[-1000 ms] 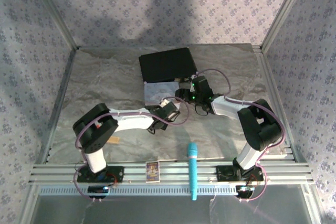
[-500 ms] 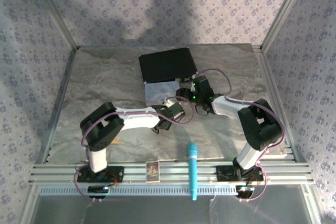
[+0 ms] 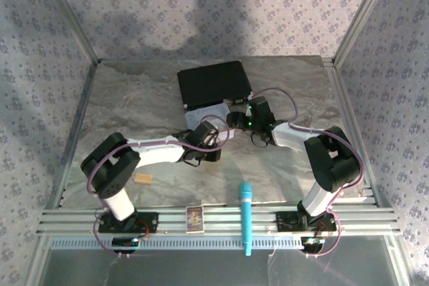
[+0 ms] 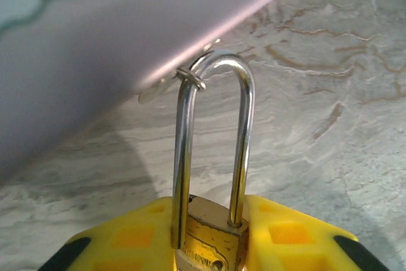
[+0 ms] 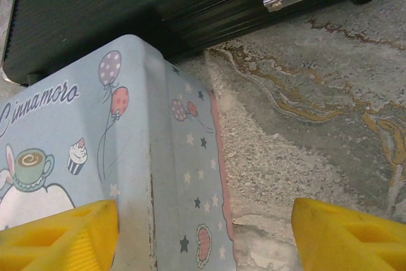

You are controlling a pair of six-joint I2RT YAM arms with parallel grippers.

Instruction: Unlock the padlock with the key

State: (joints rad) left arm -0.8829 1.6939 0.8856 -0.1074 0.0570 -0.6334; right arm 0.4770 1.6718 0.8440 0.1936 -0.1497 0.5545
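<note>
Note that the left end effector (image 4: 209, 220) is clamped on the padlock (image 4: 204, 242) body. In the left wrist view the shackle runs from 6 to 12 o'clock. A thin ring at the shackle's top carries a pale piece, judged to be the key (image 4: 154, 94), at 11 o'clock from the body, against the tin (image 4: 95, 36) edge. The right end effector (image 5: 203, 239) stands apart and empty, one finger over the tin, one over the counter (image 5: 317, 125). The keyhole is cut off, and the key's shape is unclear.
</note>
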